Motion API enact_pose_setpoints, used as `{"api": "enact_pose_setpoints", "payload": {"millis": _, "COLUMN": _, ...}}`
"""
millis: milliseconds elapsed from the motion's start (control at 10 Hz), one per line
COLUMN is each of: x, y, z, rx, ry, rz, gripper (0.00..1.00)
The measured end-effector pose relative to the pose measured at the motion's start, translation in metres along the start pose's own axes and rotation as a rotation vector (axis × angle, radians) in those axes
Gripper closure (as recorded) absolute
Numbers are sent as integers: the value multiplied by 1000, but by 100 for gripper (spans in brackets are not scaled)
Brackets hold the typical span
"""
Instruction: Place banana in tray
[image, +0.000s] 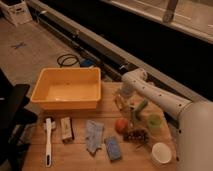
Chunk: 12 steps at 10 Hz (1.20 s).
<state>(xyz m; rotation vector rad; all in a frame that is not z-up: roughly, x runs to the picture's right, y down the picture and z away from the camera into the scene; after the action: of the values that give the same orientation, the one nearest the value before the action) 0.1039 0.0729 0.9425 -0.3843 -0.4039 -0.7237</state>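
One wooden table (80, 157) is seen carrying everything, with the tray (42, 98) set on its far left part. A white arm (165, 100) is seen reaching in from the lower right, its elbow right of the tray's far corner. A black chair (14, 112) is placed left of the tray, off the table.

The tray itself is found bare inside. Nearer than the tray, below its right half, a blue-grey cloth (93, 135) is spread. A white-handled brush (48, 141) is laid lengthwise below the tray's left corner, and a small box (66, 129) is set between brush and cloth.

The gripper (123, 96) is held low over the table, just right of the tray's right wall. Whether it is apart or together cannot be told. The banana (119, 104) is seen at the gripper, on or just above the table, outside the tray and just beside its right wall; whether it is gripped cannot be told.

Farther right of the tray, a green vegetable (141, 109) and a green cup (154, 121) are seen. Below them, a bunch of grapes (136, 135) and a red-orange fruit (121, 125) are placed. A white cup (161, 152) is set farthest from the tray, and a blue sponge is set nearer.
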Motion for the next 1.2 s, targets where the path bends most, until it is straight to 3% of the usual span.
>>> {"api": "enact_pose_setpoints", "payload": {"millis": 200, "x": -1, "y": -2, "z": 5, "rx": 1, "ry": -27, "rz": -14, "gripper": 37}}
{"api": "enact_pose_setpoints", "payload": {"millis": 700, "x": -3, "y": 1, "z": 5, "rx": -10, "ry": -38, "rz": -17, "gripper": 87}}
{"api": "enact_pose_setpoints", "payload": {"millis": 900, "x": -3, "y": 2, "z": 9, "rx": -2, "ry": -35, "rz": -16, "gripper": 100}}
{"api": "enact_pose_setpoints", "payload": {"millis": 1200, "x": 3, "y": -3, "z": -1, "rx": -8, "ry": 22, "rz": 56, "gripper": 100}}
